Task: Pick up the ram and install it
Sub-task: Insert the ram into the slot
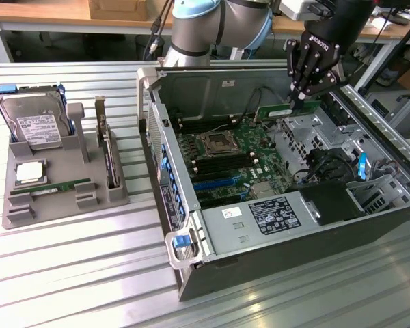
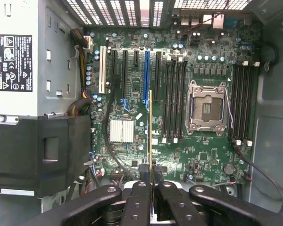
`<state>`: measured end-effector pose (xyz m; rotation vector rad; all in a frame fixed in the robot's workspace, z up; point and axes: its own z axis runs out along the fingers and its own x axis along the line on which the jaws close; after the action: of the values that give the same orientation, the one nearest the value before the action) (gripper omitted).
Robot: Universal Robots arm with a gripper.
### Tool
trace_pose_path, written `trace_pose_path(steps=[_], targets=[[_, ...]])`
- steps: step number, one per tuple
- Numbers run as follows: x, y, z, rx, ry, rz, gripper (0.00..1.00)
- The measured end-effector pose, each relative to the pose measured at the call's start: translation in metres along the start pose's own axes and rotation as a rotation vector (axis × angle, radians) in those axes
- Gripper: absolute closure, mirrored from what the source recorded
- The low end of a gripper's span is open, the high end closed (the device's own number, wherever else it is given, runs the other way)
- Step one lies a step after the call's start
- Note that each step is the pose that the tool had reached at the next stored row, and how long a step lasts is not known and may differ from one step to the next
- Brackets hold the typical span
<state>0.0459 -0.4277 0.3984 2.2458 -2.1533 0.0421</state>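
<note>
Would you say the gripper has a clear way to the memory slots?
Probably yes: the case lies open, nothing covers the memory slots, and the gripper holds the ram above the board.

Ram [image 1: 277, 111], thin green stick w/ dark chips, is hanging in upper right of the exterior frame, long edge approx level, top edge pinched in the gripper [image 1: 299, 100]. In wrist view it's showing edge-on [image 2: 151, 127], sticking straight out from the closed fingertips [image 2: 140, 190].

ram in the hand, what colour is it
Green; the ram shows it best in the exterior view, held by the hand.
</note>
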Motion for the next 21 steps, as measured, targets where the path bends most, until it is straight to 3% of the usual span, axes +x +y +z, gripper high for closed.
trace_pose_path(steps=[21], targets=[[-0.0003, 0.0000, 0.0073, 0.0000, 0.0000, 0.000, 0.88]])
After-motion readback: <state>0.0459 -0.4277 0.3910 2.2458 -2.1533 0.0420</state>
